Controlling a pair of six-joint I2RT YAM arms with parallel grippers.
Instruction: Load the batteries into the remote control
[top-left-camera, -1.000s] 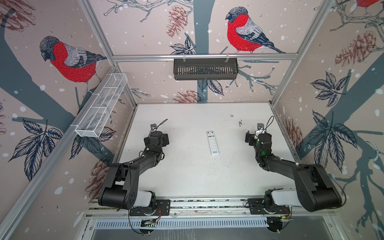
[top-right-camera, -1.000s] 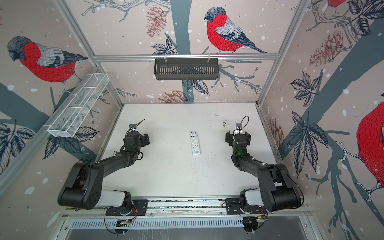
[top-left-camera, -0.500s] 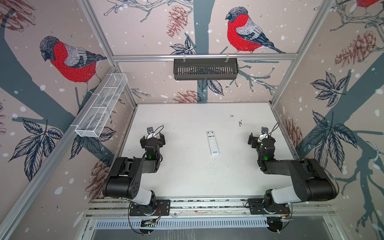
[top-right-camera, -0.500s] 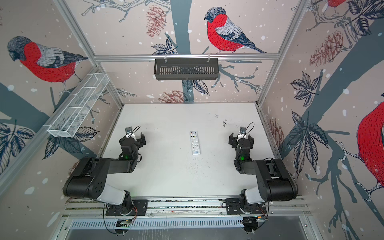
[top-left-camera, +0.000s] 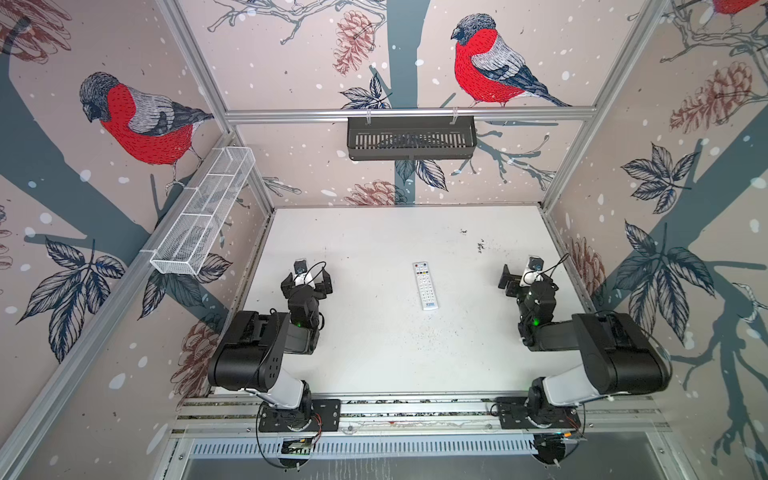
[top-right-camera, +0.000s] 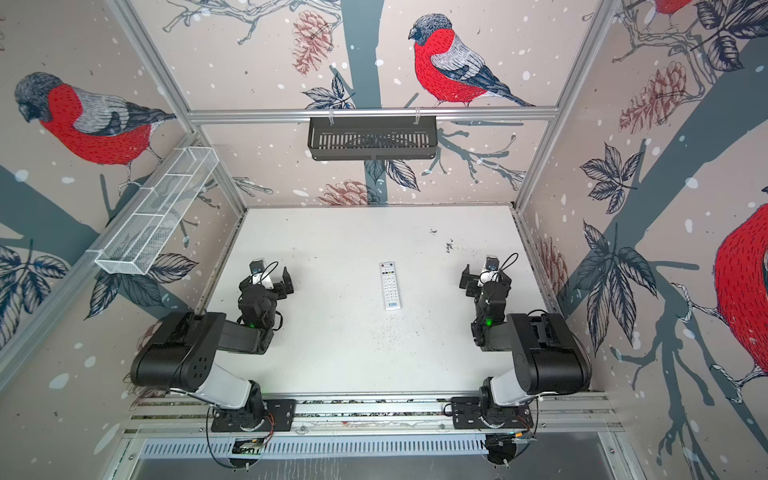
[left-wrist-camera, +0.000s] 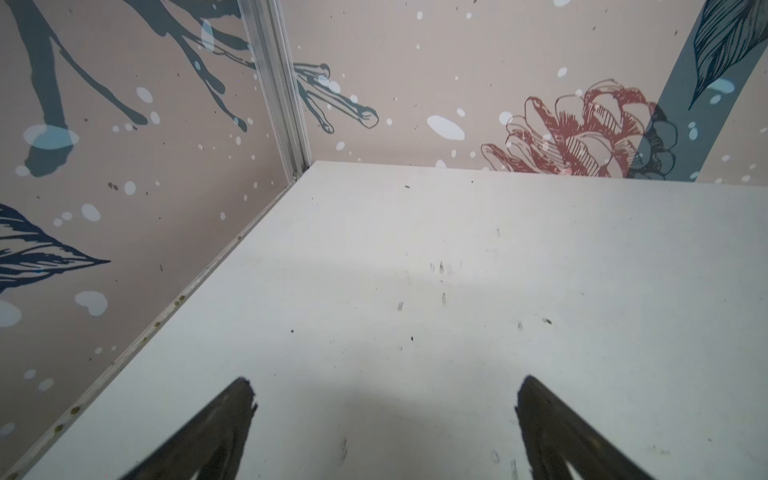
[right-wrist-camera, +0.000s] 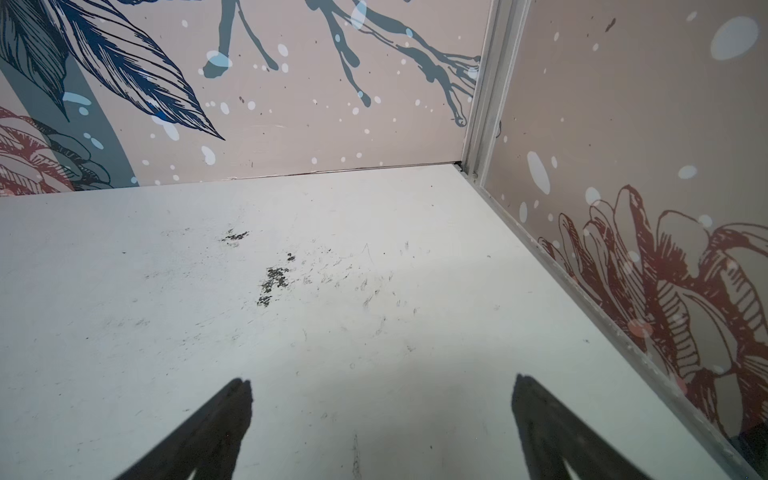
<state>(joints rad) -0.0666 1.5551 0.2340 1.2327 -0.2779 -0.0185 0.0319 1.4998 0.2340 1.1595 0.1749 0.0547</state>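
The remote control (top-left-camera: 425, 285) (top-right-camera: 390, 285) lies buttons up in the middle of the white table (top-left-camera: 374, 353), coloured buttons at its far end and blue label at its near end. The batteries are out of view. In both top views my left gripper (top-left-camera: 306, 279) (top-right-camera: 268, 282) hovers well to the left of the remote, open and empty. My right gripper (top-left-camera: 527, 278) (top-right-camera: 484, 280) hovers well to its right, also open. The wrist views show each gripper (left-wrist-camera: 384, 386) (right-wrist-camera: 380, 384) with jaws wide apart over bare tabletop, facing the back corners.
A black slotted basket (top-left-camera: 411, 137) hangs on the back wall, and a white wire basket (top-left-camera: 203, 212) on the left wall. Patterned walls close in three sides. Dark scuff marks (right-wrist-camera: 272, 282) dot the table at the back right. The arm bases sit on a rail (top-left-camera: 415, 409) at the near edge.
Both arms have drawn their grippers slightly back toward the near rail, and the grippers still face the back wall. The right gripper has shifted slightly outward. The remote has not moved.
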